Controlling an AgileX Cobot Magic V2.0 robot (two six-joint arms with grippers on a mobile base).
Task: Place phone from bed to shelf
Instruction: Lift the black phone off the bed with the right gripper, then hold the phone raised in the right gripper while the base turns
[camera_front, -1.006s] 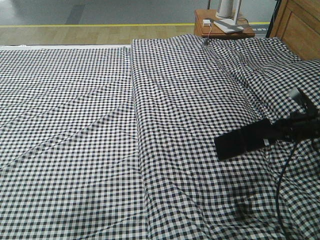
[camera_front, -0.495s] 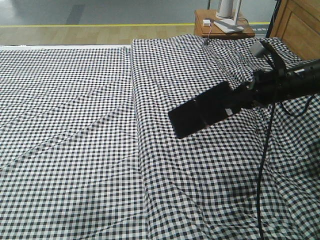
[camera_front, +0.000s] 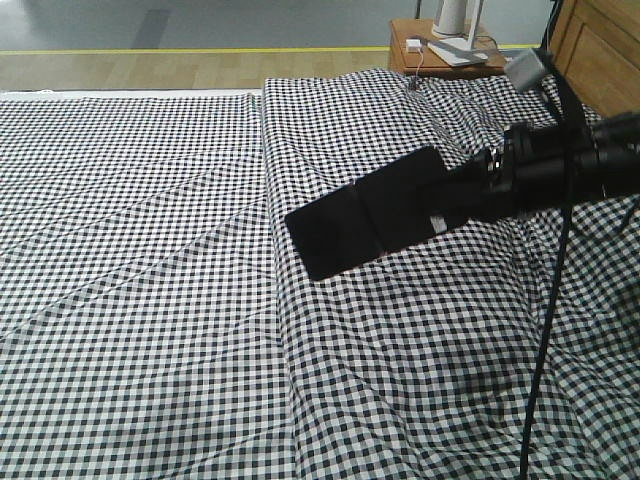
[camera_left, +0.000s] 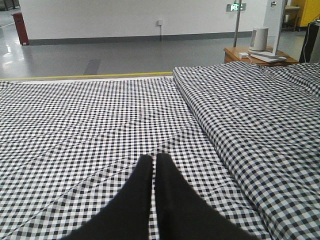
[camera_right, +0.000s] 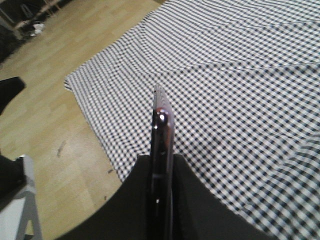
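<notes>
The phone (camera_front: 365, 215), a thin black slab with a mid crease, hangs in the air above the bed (camera_front: 150, 250) with its checked black-and-white cloth. My right gripper (camera_front: 455, 198) reaches in from the right and is shut on the phone's right end. In the right wrist view the phone (camera_right: 162, 125) stands edge-on with a pinkish rim, clamped at my right gripper (camera_right: 161, 165) over the bed (camera_right: 240, 75). My left gripper (camera_left: 153, 161) is shut with nothing in it, low over the bed (camera_left: 90, 115). The shelf is out of view.
A small brown nightstand (camera_front: 440, 55) with a white device on it stands behind the bed, also seen as the nightstand (camera_left: 252, 54). A wooden headboard (camera_front: 600, 50) rises at the far right. Wood floor (camera_right: 50, 110) lies beyond the bed's edge. A black cable (camera_front: 548, 330) hangs from the right arm.
My right gripper has lifted the phone off the bed near the pillow and carried it up and to the left. The left arm's earlier position is not shown.
</notes>
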